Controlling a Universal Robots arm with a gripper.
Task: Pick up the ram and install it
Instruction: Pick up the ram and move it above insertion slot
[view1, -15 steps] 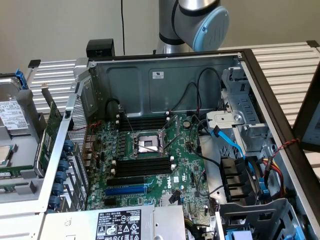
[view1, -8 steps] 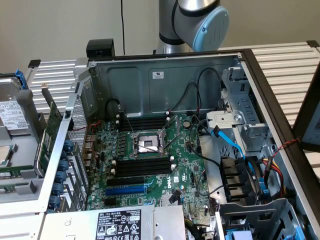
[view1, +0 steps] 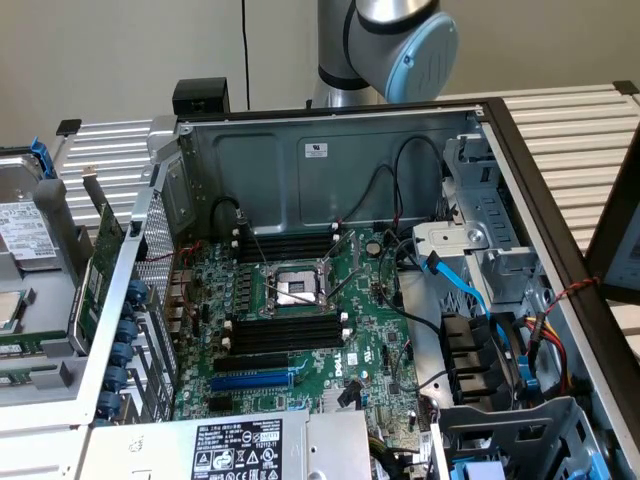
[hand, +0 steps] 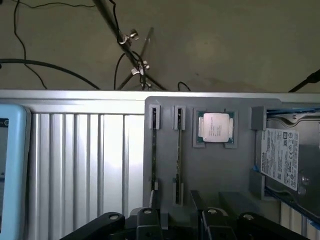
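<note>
Ram (hand: 178, 150): thin green stick, standing on edge in a narrow holder of the grey tray (hand: 235, 170). It is not held. A twin holder just beside it carries another thin dark strip; I cannot tell what that one is.

Hand (hand: 177, 225): black fingers apart, nothing between them, poised near the end of the ram's holder.

Slatted surface (hand: 75, 160): ribbed metal, bearing the tray.

Processor chip (hand: 215, 127): silver-topped, seated in a square recess of the tray, beside the ram's holder.

Hard drive (hand: 285, 155): white-labelled, lying at the tray's far edge past the chip.

Expansion card (view1: 100, 265): green, upright, at the exterior view's left, just outside the case.

Computer case (view1: 270, 160): open, side panel off, in the middle of the exterior view.

Motherboard (view1: 370, 340): green, flat in the case.

- processor socket (view1: 295, 290), at the board's centre
- black slots (view1: 285, 332), long, lying on both sides of the socket
- blue slot (view1: 250, 381), below them

Blue cables (view1: 465, 285): looped toward the drive bays at the exterior view's right.

Arm (view1: 400, 45): grey with a blue cap, behind the case.
</note>
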